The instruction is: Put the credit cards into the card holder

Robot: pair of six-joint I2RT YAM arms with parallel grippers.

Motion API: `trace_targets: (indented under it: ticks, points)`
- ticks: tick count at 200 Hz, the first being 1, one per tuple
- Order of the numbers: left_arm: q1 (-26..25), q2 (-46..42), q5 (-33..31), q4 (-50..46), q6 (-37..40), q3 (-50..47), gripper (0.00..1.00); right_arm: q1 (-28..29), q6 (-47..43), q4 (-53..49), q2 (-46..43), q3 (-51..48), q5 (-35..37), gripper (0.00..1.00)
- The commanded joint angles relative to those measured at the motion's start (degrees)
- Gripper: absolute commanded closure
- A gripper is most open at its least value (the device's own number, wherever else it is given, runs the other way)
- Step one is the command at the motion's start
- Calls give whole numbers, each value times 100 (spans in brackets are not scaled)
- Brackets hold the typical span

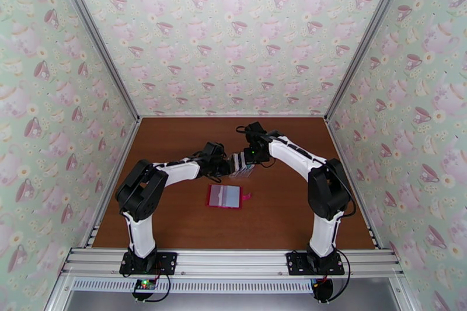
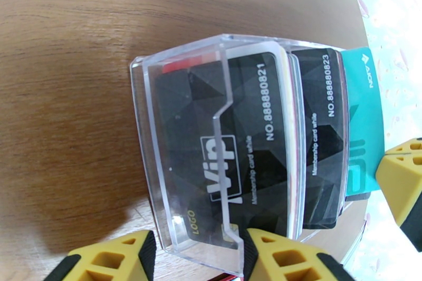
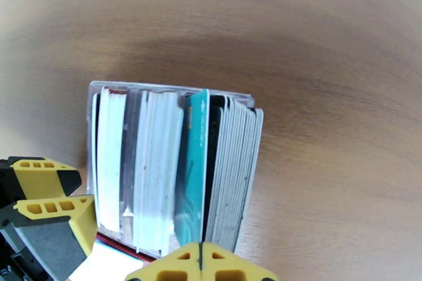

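Note:
The credit cards stand on edge in a clear plastic slotted stand point(image 1: 242, 165), black ones point(image 2: 232, 139) in front and white ones point(image 3: 153, 161) packed in rows. A teal credit card point(image 3: 192, 171) sticks up among them. My right gripper point(image 3: 200, 263) is shut with its fingertips pressed together on that teal card's top edge. My left gripper point(image 2: 198, 258) clasps the end of the stand point(image 2: 184, 118) between its yellow fingers point(image 2: 285, 255). The card holder point(image 1: 225, 195), a red wallet, lies open and flat on the table just in front of the stand, apart from both grippers.
The brown table point(image 1: 175, 219) is walled by teacup-patterned panels on three sides. Both arms reach inward and meet over the stand at mid-table. Bare wood lies on either side of the wallet and behind the stand.

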Motion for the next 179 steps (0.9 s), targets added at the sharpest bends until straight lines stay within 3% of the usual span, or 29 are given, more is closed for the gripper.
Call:
trace_targets:
  ticks: [1, 91, 138, 179]
  points:
    - [95, 123, -138, -489, 87, -174, 51, 91, -97, -119, 22, 102, -242, 99]
    - [92, 145, -138, -480, 87, -181, 51, 148, -50, -145, 291, 168, -416, 92]
    - [86, 174, -137, -429, 77, -183, 52, 197, -36, -430, 178, 337, 347, 98]
    - [81, 180, 0, -402, 57, -207, 52, 198, -44, -544, 50, 364, 476, 98]
